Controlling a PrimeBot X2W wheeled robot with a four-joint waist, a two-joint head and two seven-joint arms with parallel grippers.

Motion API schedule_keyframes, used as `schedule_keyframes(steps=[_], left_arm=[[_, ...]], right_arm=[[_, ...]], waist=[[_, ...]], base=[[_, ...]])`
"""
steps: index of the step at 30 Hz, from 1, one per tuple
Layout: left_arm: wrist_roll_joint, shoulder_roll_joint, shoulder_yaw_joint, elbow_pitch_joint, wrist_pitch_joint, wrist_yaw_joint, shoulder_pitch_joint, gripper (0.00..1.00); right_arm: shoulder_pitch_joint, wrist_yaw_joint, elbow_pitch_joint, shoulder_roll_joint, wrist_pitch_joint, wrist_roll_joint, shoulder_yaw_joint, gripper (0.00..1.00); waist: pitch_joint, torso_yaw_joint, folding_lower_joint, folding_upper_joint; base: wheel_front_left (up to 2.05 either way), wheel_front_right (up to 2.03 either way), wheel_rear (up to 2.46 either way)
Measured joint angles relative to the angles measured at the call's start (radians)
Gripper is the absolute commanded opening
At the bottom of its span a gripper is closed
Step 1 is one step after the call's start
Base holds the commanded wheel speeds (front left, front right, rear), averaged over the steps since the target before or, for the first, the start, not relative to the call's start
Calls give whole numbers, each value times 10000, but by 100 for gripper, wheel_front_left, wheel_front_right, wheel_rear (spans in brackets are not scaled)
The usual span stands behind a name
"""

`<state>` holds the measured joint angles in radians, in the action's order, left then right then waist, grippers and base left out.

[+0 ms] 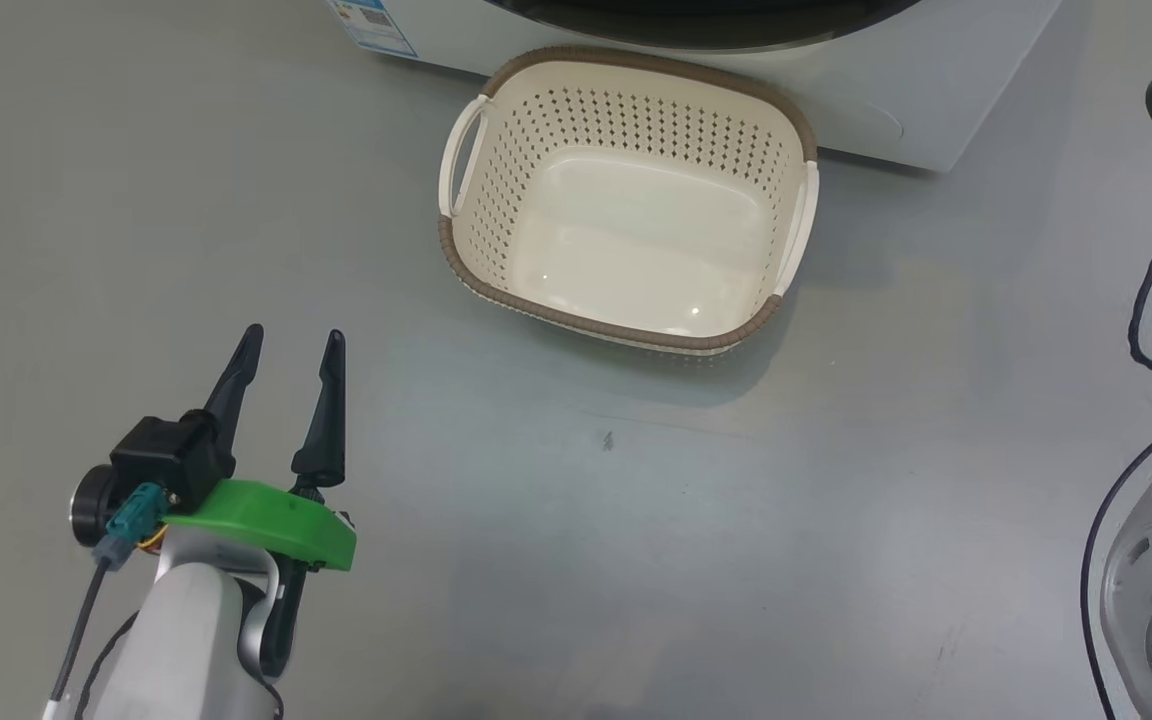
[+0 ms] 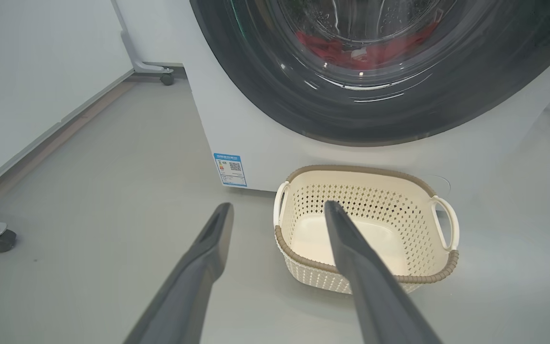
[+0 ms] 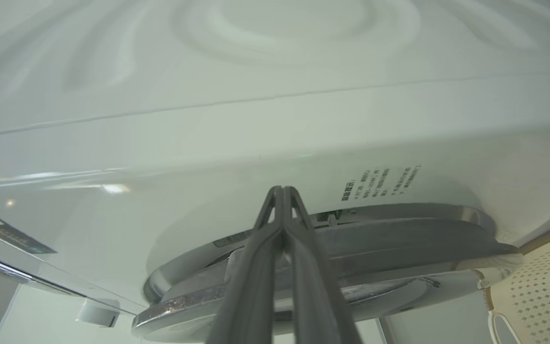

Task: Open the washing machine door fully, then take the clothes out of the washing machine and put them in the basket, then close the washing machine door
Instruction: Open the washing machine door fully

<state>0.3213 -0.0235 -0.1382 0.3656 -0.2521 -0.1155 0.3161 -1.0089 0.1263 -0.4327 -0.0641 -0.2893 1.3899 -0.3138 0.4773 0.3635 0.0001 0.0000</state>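
- The washing machine door [image 2: 265,100] lies against the front of the washing machine [image 2: 251,143], black rim facing out. Through the glass the clothes [image 2: 325,45] show red, low in the drum.
- Nothing has been taken out yet, by the look of it. The basket [image 1: 626,120] stands empty on the floor [image 1: 636,520], just in front of the machine and below the door.
- The right gripper [image 3: 282,191] is by far the nearer one to the door. Its fingers are pressed together with nothing visible between them, and their tips sit at the edge of the door's rim, where it meets the white front panel. They are not hooked behind the rim; whether they are touching it I cannot tell (the tips show whole, in front of it).
- The left gripper [image 1: 294,335] hangs low over the floor, well apart from the door. Its fingers are spread wide and empty, pointing towards the basket and the machine beyond it.
- My reading is that the step in hand is opening the door. The relation that counts is fingertips against rim edge — the door has to swing out from the panel, so the pull should go outward along that arc, not across the rim.
- The basket sits close under the swing, so a low door edge might brush it.
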Motion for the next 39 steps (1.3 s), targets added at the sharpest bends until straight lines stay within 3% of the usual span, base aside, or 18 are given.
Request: schedule_keyframes(steps=[18,39], left_arm=[[512,19,-221,134,0,-42,187,100],[922,35,-437,226,0,-44,189,100]], right_arm=[[-1102,2,-1810,-59,-236,867,399,0],[-2026,0,-2602,-453,-1058,1231,913,0]], waist=[[362,579,0,0],[541,742,0,0]], base=[[0,0,0],[0,0,0]])
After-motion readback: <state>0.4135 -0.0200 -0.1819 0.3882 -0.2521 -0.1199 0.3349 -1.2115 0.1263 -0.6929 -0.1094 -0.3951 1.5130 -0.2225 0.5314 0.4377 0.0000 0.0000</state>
